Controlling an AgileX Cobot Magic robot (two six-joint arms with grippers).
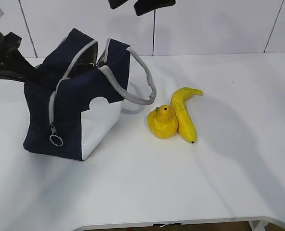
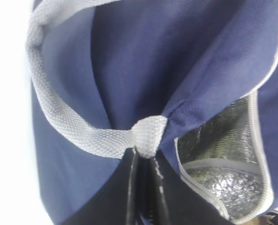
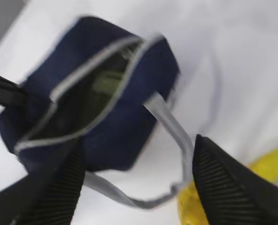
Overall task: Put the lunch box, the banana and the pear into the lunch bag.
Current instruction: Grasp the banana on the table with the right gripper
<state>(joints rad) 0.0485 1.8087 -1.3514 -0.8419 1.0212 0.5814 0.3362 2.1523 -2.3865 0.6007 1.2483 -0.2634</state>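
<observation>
A: Starting at the left: the left gripper [image 2: 146, 161] is clenched on the far handle [image 2: 148, 133] of the bag [image 1: 75, 103], pinching the webbing where it is sewn on, at the bag's far left side. If that pinch slips or tugs sideways, I'd say the mouth sags or the bag tips.

B: And the box?

A: Hard to tell. Through the unzipped mouth the right wrist view shows a pale green shape [image 3: 106, 82], likely its lid, but it is blurred. The left wrist view shows only foil lining [image 2: 223, 164].

B: Further right?

A: The near handle [image 1: 142, 84] droops over the bag's right side. The pear [image 1: 162, 121] and banana [image 1: 185, 113] lie touching on the table [image 1: 239, 159], just right of the bag.

B: The right gripper?

A: The right gripper [image 3: 136, 183] hangs high with jaws wide apart, empty. In the exterior view only its tips show at the top edge. Coming down on the pear, a finger could knock the banana away or snag that handle.
</observation>
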